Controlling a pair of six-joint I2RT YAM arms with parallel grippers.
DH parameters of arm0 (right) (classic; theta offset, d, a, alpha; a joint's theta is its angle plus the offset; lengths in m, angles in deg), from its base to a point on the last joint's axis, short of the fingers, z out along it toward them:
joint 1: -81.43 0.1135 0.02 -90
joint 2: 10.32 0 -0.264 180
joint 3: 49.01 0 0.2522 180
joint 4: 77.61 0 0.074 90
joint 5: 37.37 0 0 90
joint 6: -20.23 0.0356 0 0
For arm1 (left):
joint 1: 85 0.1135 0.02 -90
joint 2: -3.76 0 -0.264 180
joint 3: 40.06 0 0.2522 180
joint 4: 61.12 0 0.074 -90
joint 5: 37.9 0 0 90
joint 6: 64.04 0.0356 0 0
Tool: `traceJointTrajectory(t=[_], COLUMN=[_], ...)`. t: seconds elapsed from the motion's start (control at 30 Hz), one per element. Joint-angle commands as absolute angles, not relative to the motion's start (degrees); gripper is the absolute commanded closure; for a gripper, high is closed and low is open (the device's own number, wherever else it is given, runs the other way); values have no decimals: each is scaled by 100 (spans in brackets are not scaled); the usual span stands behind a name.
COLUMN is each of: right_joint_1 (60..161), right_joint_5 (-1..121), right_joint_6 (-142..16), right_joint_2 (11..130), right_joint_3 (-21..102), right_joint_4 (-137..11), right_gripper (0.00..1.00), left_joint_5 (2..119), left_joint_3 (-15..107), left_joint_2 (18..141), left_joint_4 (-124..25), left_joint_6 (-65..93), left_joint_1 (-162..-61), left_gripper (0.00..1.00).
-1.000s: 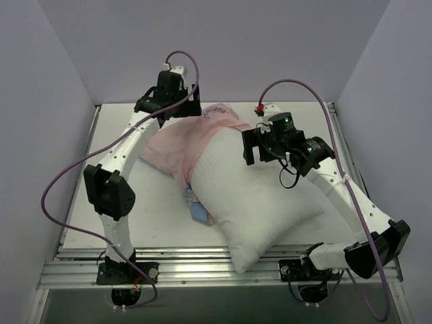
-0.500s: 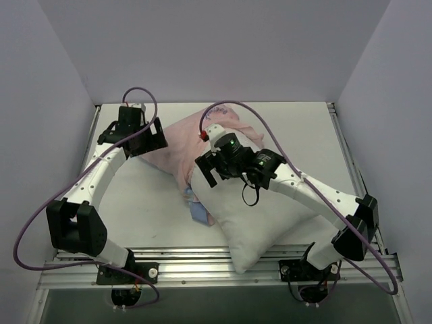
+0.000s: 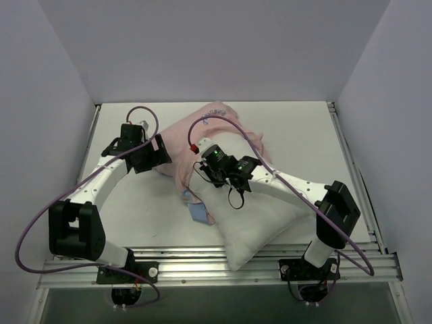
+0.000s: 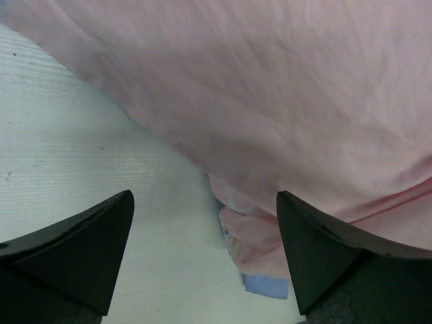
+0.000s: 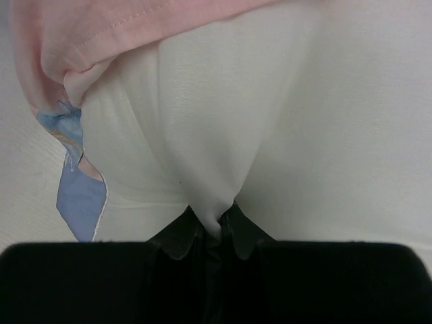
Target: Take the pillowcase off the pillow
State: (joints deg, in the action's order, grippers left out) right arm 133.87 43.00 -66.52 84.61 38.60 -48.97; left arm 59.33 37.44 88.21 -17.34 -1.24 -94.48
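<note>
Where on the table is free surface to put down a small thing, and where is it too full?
Free: the far right corner of the table, between pillowcase and right rail; also the near left patch between left arm and pillow. Crowded: the centre, where the right gripper pinches the pillow.

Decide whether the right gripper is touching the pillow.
Touching. The right wrist view shows the right gripper shut on a pinched fold of the white pillow.

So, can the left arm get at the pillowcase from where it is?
Probably yes. The left gripper hangs open right at the pink edge of the pillowcase, and nothing visible lies between them.
</note>
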Motion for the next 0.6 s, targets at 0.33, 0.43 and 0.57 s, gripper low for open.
traceJointTrajectory(t=[0.33,0.43,0.57], right_joint_1=[12590,12528,12458], right_joint_5=[4823,4832,4902], right_joint_6=[-6563,-6669,-6739], right_joint_2=[7494,7449,7396], right_joint_3=[3463,3524,3560], right_joint_4=[-4574,-4486,-4468], right_gripper=[100,100,100], left_joint_5=[7732,7934,7935], left_joint_3=[3074,3004,2924], left_joint_2=[8217,8068,7961], left_joint_4=[-3321,-3610,-3814], left_joint_6=[64,170,328], left_joint_1=[-9686,-9976,-10249], left_gripper=[7,7,7])
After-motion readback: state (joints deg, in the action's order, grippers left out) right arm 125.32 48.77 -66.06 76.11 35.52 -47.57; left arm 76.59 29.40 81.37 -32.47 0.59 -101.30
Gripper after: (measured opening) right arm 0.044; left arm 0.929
